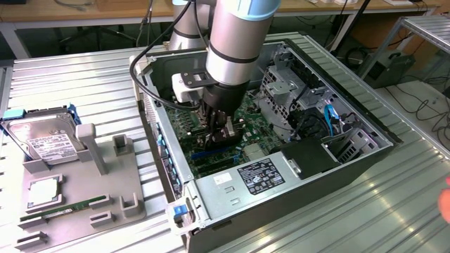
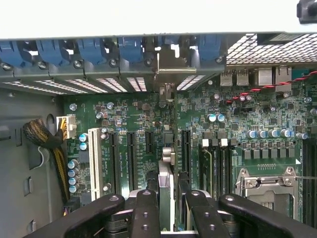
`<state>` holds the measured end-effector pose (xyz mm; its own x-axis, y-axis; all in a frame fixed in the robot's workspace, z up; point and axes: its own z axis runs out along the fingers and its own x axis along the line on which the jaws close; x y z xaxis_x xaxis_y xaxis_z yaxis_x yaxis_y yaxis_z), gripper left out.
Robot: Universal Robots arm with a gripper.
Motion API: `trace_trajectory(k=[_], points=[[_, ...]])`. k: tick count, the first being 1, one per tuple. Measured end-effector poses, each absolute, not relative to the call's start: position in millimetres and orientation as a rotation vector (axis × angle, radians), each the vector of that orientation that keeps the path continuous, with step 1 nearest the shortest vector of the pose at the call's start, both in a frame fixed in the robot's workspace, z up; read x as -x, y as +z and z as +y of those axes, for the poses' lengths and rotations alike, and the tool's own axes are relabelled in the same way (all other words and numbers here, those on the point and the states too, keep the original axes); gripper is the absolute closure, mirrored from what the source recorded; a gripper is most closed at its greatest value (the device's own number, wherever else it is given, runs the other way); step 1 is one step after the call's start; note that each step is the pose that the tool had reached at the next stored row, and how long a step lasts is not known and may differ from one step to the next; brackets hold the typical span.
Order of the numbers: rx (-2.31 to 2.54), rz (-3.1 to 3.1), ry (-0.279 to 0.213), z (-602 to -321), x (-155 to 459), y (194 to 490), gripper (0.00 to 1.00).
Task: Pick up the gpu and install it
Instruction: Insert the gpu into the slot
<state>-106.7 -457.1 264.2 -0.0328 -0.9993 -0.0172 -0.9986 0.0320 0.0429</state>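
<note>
One arm reaches down into the open computer case (image 1: 351, 158) in the exterior view, its gripper (image 1: 219, 138) low over the green motherboard (image 1: 256, 124). Between the fingers a thin dark card stands on edge — the gpu (image 1: 231, 130) — just above the slots. A white-on-black label sits on the power supply (image 1: 258, 176), but its print is too small to read. Off to the exterior view's left, a grey holder (image 1: 88, 179) carries a hard drive (image 1: 43, 138) with a white label, a green memory stick (image 1: 67, 206) and a square chip (image 1: 43, 191); none of the writing can be made out.

From the wrist view, the black fingers (image 2: 143, 213) are closed on the gpu (image 2: 166, 191), seen edge-on. Its long axis runs from the gripper toward the rear wall of the case, with the silver bracket (image 2: 168, 72) leading — up against the row of blue clips (image 2: 91, 49). The card sits over the motherboard (image 2: 237, 119) between two black slots (image 2: 131, 153). White lettering beside the slots is unreadable.
</note>
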Motion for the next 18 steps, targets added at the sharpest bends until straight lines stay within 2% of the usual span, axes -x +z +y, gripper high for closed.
trace_trajectory(k=[18], points=[[-2.17,-2.242,-0.055,-457.2,108.0,263.8,0.74]])
